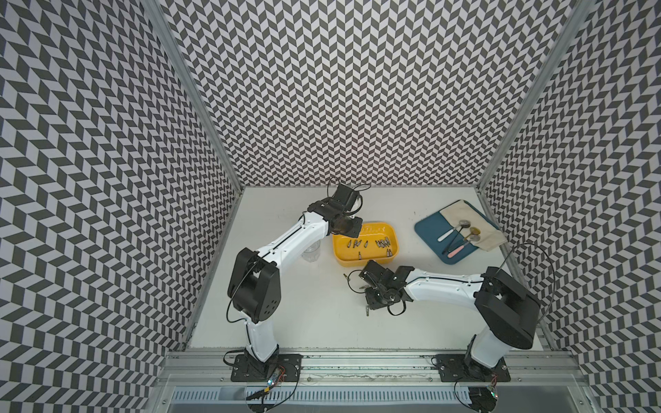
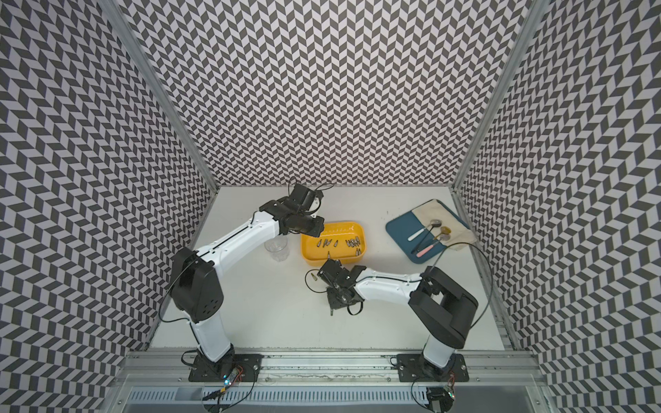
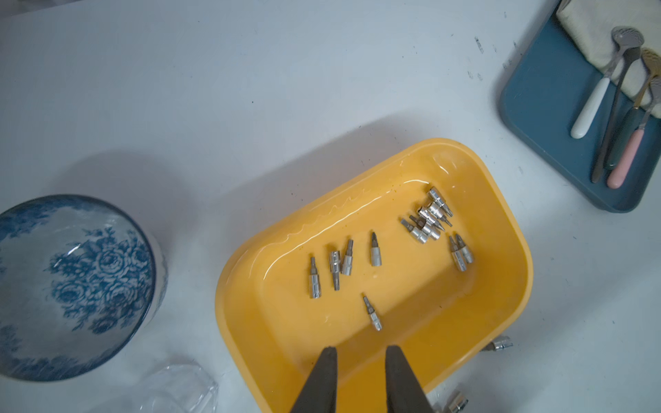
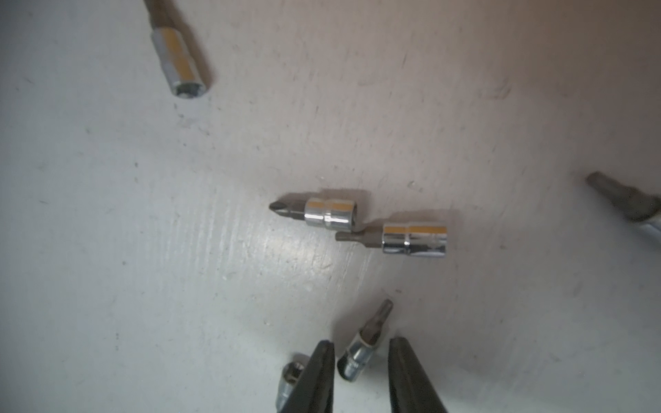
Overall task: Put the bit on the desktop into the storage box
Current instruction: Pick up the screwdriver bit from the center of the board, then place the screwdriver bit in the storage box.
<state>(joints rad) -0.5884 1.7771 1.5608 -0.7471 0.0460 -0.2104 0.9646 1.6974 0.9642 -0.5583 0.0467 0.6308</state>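
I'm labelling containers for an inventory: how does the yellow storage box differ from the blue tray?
The storage box is yellow; the blue tray is dark blue. The storage box has raised walls, the blue tray is nearly flat. The storage box holds metal bits, the blue tray holds spoons and a cloth. Both are rounded-corner rectangles resting on the white table.

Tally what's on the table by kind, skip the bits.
storage box: 1
blue tray: 1
blue-patterned bowl: 1 (clear only in the left wrist view)
clear cup: 1
cloth: 1
spoons: 4, on the tray
Total: 9
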